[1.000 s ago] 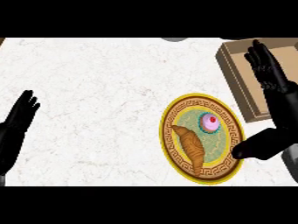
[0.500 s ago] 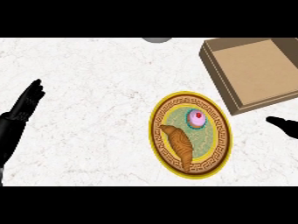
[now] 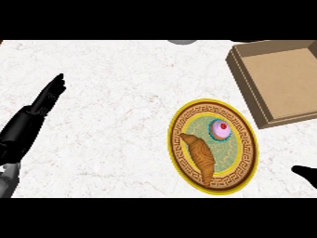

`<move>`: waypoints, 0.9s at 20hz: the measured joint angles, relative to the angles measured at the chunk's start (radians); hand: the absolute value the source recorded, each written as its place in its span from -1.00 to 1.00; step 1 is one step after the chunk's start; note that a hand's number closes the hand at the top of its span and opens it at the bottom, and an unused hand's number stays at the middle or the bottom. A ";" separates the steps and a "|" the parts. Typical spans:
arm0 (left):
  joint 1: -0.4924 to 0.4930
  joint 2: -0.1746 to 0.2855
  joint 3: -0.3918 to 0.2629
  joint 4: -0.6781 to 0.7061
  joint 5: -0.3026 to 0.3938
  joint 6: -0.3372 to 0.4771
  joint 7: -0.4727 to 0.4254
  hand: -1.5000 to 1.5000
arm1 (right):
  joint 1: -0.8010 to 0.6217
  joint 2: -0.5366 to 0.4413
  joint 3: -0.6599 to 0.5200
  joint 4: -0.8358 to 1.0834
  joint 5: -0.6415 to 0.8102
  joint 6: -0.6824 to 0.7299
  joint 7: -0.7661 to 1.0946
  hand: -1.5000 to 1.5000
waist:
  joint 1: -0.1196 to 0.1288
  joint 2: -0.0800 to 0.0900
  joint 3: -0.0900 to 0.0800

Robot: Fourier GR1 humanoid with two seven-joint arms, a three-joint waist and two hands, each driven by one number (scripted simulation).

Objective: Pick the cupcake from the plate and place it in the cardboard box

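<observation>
Near right edge: only a black tip of the right hand (image 3: pixel 316 179) shows, just off the plate's (image 3: pixel 249 139) near-right rim; open or closed cannot be told. Near left: left hand (image 3: pixel 28 122) rests straight-fingered, well apart from the plate, with bare marble counter (image 3: pixel 120 116) between. On the plate, a croissant (image 3: pixel 200 155) lies on the near half. The cupcake (image 3: pixel 221 128) sits on the far half, untouched and clear of both hands. Beyond, to the right: the cardboard box (image 3: pixel 284 79), open, its near-left corner close to the plate's far rim. A grey object (image 3: pixel 181 42) sits at the far edge.
</observation>
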 measured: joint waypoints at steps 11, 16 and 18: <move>-0.105 -0.049 -0.044 0.061 -0.031 -0.038 -0.006 0.00 | -0.256 -0.047 0.220 -0.103 -0.046 0.383 0.451 -1.00 | 0.086 0.016 -0.001; -0.134 -0.074 -0.052 0.091 -0.038 -0.042 -0.005 0.00 | -0.381 0.012 0.299 -0.015 -0.089 0.445 0.514 -1.00 | 0.098 0.018 -0.001; -0.138 -0.081 -0.057 0.101 -0.047 -0.039 -0.007 0.00 | -0.425 0.048 0.325 0.020 -0.102 0.461 0.537 -1.00 | 0.098 0.016 -0.001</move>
